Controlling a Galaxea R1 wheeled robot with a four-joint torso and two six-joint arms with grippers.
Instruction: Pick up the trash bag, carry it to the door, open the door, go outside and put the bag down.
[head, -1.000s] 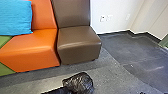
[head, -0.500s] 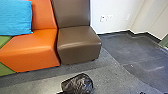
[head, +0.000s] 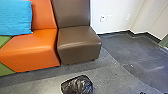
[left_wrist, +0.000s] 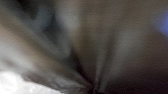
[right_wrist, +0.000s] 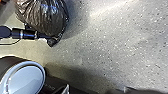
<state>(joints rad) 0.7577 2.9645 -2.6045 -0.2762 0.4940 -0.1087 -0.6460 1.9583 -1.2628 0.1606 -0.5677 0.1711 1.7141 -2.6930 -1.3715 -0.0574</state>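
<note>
Trash bag (head: 78, 85): I am holding it by its gathered neck, and its black, wrinkled body is bulging out from my left claw.
Left claw (right_wrist: 50, 40): I am pinching the neck of the trash bag; folds of plastic are running together close in front of my wrist.
Right claw: I am working without sight of its grip, so I cannot tell whether it is spread or pressed together.
Floor (head: 110, 77): grey and speckled, it is stretching out around and beyond the trash bag at my left claw. I cannot tell whether the trash bag is touching it.
Brown chair (head: 78, 43): it is standing beyond my left claw, past the trash bag.
Orange chair (head: 32, 50): it is sitting right beside the brown one, beyond my left claw and off to the left.
Blue pillow (head: 15, 17): it is resting on the orange chair, farther from my left claw than the trash bag.
White wall (head: 113, 8): it is rising beyond my left claw, off to the right, behind the chairs.
</note>
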